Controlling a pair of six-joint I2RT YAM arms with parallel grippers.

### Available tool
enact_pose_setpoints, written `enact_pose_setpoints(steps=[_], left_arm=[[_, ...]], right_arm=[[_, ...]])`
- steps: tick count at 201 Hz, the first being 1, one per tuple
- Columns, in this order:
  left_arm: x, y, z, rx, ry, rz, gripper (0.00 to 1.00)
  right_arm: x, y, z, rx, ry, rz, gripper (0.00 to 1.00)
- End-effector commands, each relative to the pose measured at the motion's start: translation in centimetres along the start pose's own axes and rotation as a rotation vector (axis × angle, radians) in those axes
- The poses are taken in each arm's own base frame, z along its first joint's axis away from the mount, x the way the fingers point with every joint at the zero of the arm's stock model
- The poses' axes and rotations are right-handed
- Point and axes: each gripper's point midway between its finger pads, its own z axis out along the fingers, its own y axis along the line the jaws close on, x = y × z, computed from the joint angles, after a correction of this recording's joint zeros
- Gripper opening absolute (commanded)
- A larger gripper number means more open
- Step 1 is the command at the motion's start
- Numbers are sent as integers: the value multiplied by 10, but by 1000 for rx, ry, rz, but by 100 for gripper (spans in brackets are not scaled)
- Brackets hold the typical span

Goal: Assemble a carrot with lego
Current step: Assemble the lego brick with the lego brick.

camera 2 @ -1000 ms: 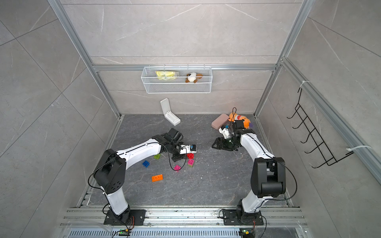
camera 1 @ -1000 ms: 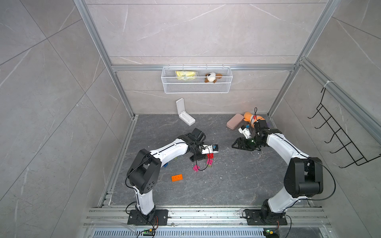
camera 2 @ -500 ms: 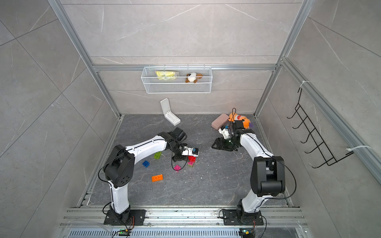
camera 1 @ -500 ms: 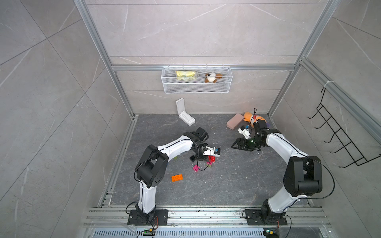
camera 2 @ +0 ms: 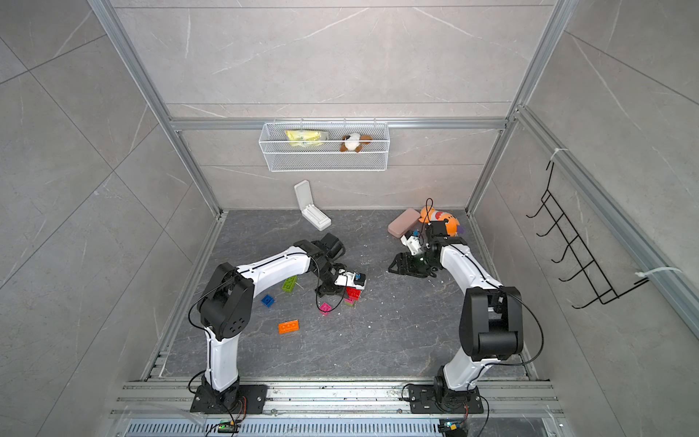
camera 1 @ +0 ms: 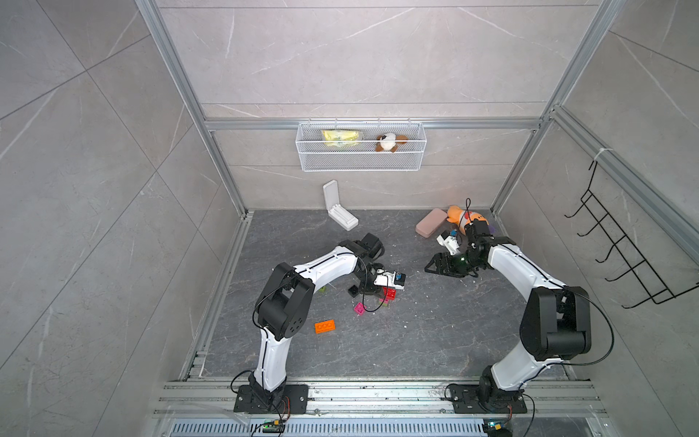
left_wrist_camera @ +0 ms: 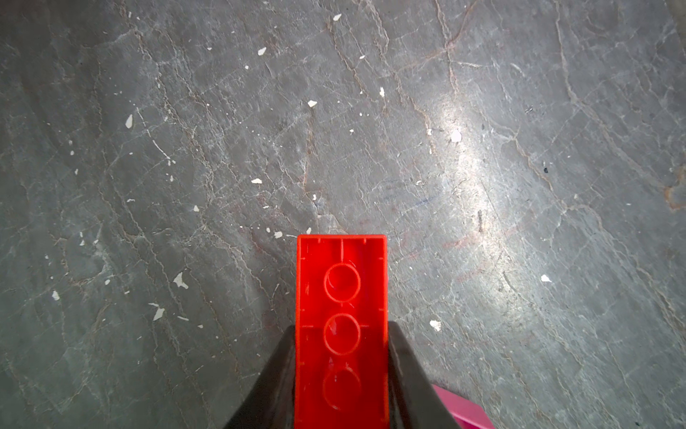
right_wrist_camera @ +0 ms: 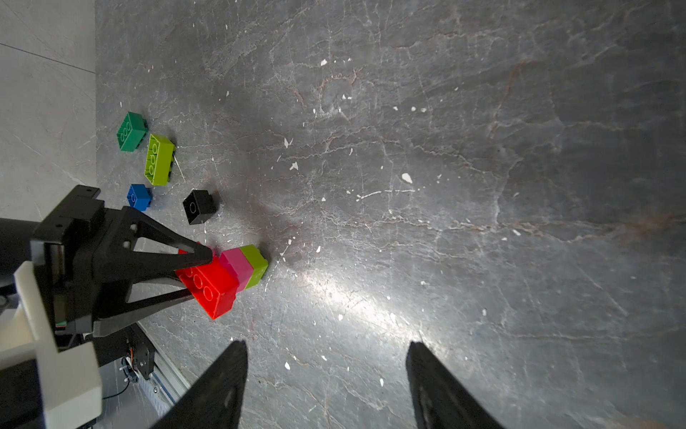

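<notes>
My left gripper [left_wrist_camera: 342, 328] is shut on an oblong red lego brick [left_wrist_camera: 341, 297], its hollow underside facing the wrist camera. In the right wrist view the red brick [right_wrist_camera: 209, 288] is pressed against the pink end of the carrot, a short stack of a pink brick [right_wrist_camera: 235, 265] and a lime brick [right_wrist_camera: 256, 263] on the floor. Both top views show the left gripper [camera 1: 380, 292] [camera 2: 340, 290] low over this spot. My right gripper [right_wrist_camera: 326, 345] [camera 1: 428, 268] stands open and empty, apart to the right, facing the stack.
Loose bricks lie left of the stack: black [right_wrist_camera: 198, 206], blue [right_wrist_camera: 139, 197], lime [right_wrist_camera: 159, 159], dark green [right_wrist_camera: 130, 131], pink [camera 1: 359, 309] and orange [camera 1: 325, 326]. At the back are a white hinged case [camera 1: 338, 212], a pink case [camera 1: 431, 222] and an orange plush [camera 1: 459, 215].
The left arm has swung its elbow inward and carried the red brick slightly to the right and down onto the pink and lime stack. The right arm has hardly moved.
</notes>
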Motion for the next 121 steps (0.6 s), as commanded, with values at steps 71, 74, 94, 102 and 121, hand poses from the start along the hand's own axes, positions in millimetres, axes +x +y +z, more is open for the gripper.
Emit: enact_pose_setpoints(steps=[71,74,94,102,121], left_arm=[[-2,-4,8,56,-10,-3,17],[-2,-4,8,58,-9,-5,17],[1,-5,9,57,5,-24,17],[2,-4,10,49,9,-39,17],[8,-5,13,35,19,-58,17]], right_arm=[[7,-4,9,-10,35,31,70],[7,-3,10,-11,36,30,71],[7,-4,10,-9,38,34,70],[7,-5,11,-10,39,34,70],[8,-5,11,-9,41,37,70]])
